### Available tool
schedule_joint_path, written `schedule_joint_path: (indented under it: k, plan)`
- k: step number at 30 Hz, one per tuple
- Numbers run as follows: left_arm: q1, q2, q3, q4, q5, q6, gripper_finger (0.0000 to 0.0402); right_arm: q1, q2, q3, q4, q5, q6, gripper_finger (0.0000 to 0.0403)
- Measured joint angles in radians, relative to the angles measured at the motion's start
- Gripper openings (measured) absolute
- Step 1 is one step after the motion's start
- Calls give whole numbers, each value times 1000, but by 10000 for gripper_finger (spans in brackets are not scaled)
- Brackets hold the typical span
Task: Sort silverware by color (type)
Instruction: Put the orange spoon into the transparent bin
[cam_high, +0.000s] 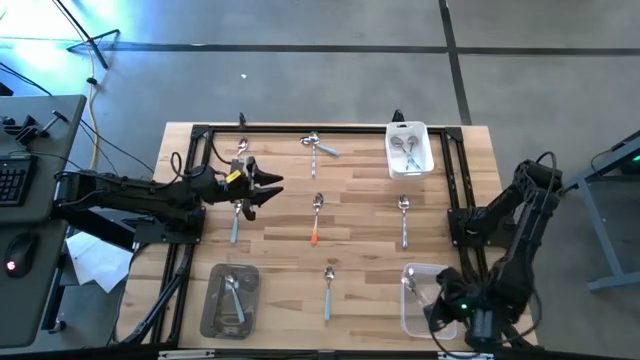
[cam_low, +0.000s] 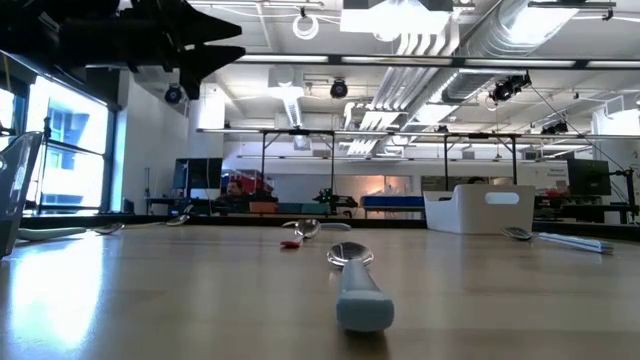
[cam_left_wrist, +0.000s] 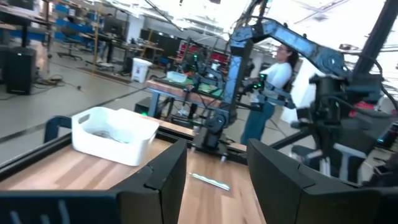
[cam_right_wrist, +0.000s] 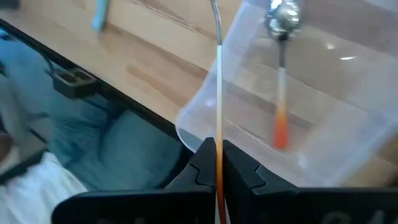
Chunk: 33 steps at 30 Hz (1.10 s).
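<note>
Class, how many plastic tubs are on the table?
3: white tub at the high view's top right; left clear tub at bottom left; right clear tub at bottom right. None seems hidden.

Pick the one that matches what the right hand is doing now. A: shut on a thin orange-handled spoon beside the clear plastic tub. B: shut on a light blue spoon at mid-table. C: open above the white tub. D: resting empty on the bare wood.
A: in the right wrist view the right hand is shut on a thin orange-handled spoon at the rim of the clear plastic tub.
</note>
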Motion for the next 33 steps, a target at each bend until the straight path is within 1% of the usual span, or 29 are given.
schedule_joint_path:
  k: [2,4,7,9,16,21,28,33]
  plan:
    - [-16,0,0,0,0,0,156,7,8,47,-68,-10,-8,0]
    - [-33,0,0,0,0,0,156,3,12,67,-105,-14,-18,0]
    - [-58,0,0,0,0,3,156,-13,13,41,-93,-80,-19,0]
    - [-73,0,0,0,0,27,156,-25,14,8,-50,-114,-18,0]
    - [-112,0,0,0,0,45,156,-57,14,-109,122,-122,-22,0]
    - [-123,0,0,-1,0,46,156,-77,14,-191,197,-151,-18,0]
    - [-123,0,0,-33,0,46,156,-89,14,-253,256,-186,-18,1]
    - [-123,0,0,-35,0,46,156,-89,14,-255,255,-185,-26,22]
